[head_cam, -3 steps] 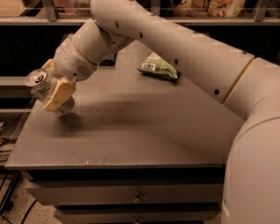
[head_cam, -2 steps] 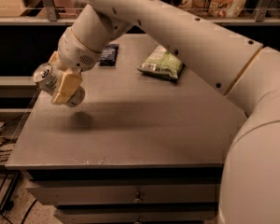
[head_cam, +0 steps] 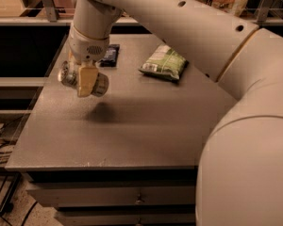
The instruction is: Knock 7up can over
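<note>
The 7up can (head_cam: 66, 74) is a small silvery can lying crosswise in my gripper (head_cam: 86, 81), its ends sticking out on either side of the tan fingers (head_cam: 87, 79). The gripper is opening around the can above the left part of the grey table (head_cam: 146, 126). A shadow lies on the tabletop just below it. The wrist comes down onto the can from above.
A green-white snack bag (head_cam: 164, 62) lies at the back middle of the table. A dark flat packet (head_cam: 108, 55) lies at the back left, behind the gripper. My large pale arm (head_cam: 245, 126) covers the right side. Cables (head_cam: 0, 145) lie on the floor at the left.
The gripper has carried the can to the right, from the table's left edge to above its left part. The wrist now points more straight down.
</note>
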`<state>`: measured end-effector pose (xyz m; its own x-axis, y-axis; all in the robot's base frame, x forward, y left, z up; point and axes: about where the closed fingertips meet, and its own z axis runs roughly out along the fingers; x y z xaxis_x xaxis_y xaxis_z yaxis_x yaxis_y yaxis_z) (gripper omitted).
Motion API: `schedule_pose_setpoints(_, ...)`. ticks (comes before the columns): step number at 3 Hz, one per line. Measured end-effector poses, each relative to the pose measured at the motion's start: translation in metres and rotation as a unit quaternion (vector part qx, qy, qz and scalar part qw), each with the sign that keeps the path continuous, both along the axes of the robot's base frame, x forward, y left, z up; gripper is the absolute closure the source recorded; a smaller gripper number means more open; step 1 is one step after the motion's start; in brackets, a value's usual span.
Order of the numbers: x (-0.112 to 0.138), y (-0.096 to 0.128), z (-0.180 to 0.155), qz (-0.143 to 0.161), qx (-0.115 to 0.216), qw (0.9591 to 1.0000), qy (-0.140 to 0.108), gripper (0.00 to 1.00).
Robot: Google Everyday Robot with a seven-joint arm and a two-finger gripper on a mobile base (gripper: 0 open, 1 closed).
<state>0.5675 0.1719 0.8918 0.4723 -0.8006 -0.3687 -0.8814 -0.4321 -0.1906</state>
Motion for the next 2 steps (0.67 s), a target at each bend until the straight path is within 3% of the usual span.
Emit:
schedule_pose_setpoints(1,0.013,-0.017,-0.013,-0.012,-0.061,0.9980,-0.014,0.36)
schedule_pose_setpoints(2,0.017,-0.028,-0.023,-0.021,-0.086,0.9960,-0.014,0.14)
